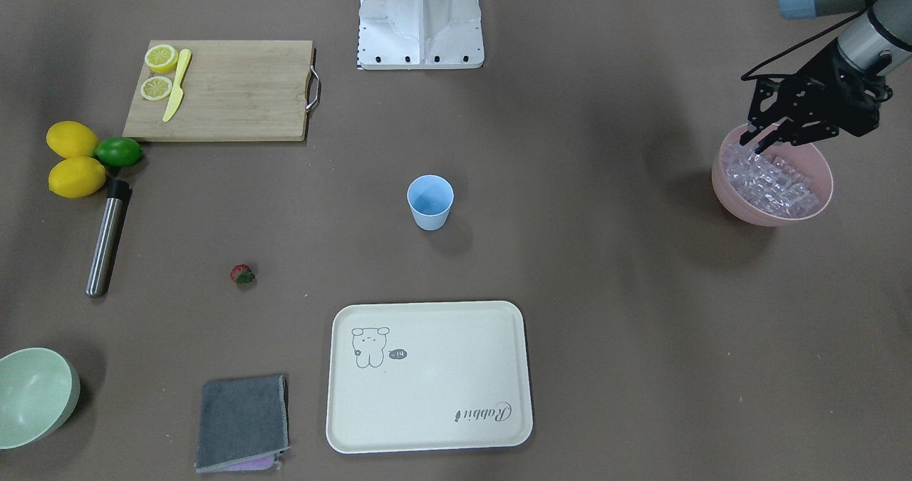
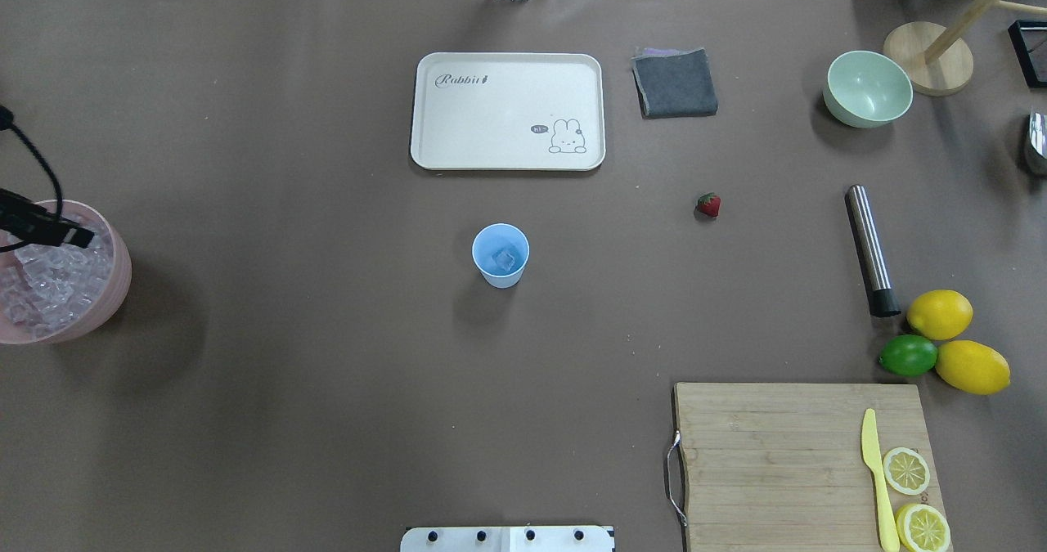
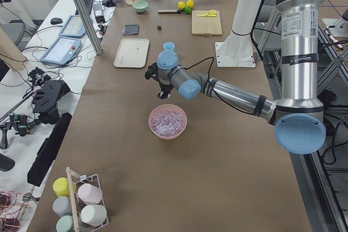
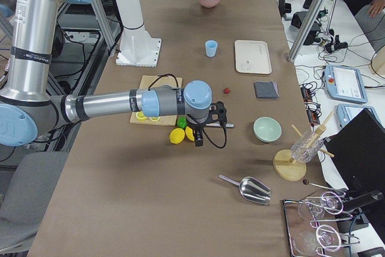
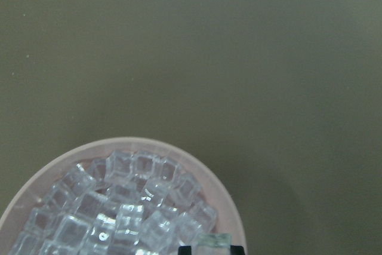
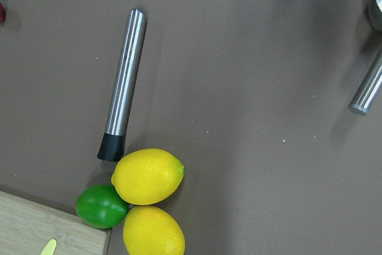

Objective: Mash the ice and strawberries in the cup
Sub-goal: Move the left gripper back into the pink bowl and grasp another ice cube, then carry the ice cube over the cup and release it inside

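The light-blue cup (image 2: pixel 501 255) stands upright mid-table, one ice cube (image 2: pixel 506 259) in its bottom. The strawberry (image 2: pixel 708 204) lies on the table between the cup and the steel muddler, apart from both. My left gripper (image 1: pixel 754 142) hangs over the rim of the pink bowl (image 1: pixel 755 214), which is full of ice (image 1: pixel 773 182). In the left wrist view a clear cube (image 5: pixel 213 240) sits between its black fingertips. My right gripper (image 4: pixel 197 139) shows only in the exterior right view, above the lemons; I cannot tell whether it is open or shut.
A steel muddler (image 2: pixel 869 249) lies beside two lemons (image 2: pixel 941 313) and a lime (image 2: pixel 908 356). A cutting board (image 2: pixel 769 462) carries lemon halves and a yellow knife. A cream tray (image 2: pixel 507 110), a grey cloth (image 2: pixel 675 83) and a green bowl (image 2: pixel 869 88) sit along the far side.
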`<state>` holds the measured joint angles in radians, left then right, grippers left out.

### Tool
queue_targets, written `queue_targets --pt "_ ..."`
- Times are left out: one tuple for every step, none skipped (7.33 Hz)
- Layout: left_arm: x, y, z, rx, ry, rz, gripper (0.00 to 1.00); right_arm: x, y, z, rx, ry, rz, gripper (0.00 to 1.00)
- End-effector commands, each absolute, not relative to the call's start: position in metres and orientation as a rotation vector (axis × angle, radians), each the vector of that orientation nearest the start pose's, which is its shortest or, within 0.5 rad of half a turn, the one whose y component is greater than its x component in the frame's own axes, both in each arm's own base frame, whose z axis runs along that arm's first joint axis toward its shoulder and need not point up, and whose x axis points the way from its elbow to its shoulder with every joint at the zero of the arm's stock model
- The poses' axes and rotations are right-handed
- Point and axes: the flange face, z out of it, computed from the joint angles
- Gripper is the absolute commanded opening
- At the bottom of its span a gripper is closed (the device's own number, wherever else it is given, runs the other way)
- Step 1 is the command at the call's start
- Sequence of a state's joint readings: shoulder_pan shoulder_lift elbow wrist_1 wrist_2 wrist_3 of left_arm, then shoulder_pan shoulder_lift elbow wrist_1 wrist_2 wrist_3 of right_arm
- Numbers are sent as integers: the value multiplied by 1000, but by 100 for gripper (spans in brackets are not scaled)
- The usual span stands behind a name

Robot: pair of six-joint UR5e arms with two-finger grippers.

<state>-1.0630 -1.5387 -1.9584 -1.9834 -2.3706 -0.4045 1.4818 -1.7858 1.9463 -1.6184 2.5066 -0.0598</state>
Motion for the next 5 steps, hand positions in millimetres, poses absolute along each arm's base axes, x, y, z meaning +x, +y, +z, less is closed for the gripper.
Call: queue_targets --pt "281 -445 351 250 1066 282 0 17 -405 562 92 -938 -191 100" --pt "332 -442 305 198 1059 227 0 17 -406 563 90 -936 -190 100" --pt "363 -449 252 186 1015 179 0 17 -406 564 89 -936 -189 100" --pt "419 -422 210 160 977 164 0 17 -406 566 87 -936 -189 100" --pt "449 -414 182 168 974 125 0 17 -406 566 85 -936 -189 100"
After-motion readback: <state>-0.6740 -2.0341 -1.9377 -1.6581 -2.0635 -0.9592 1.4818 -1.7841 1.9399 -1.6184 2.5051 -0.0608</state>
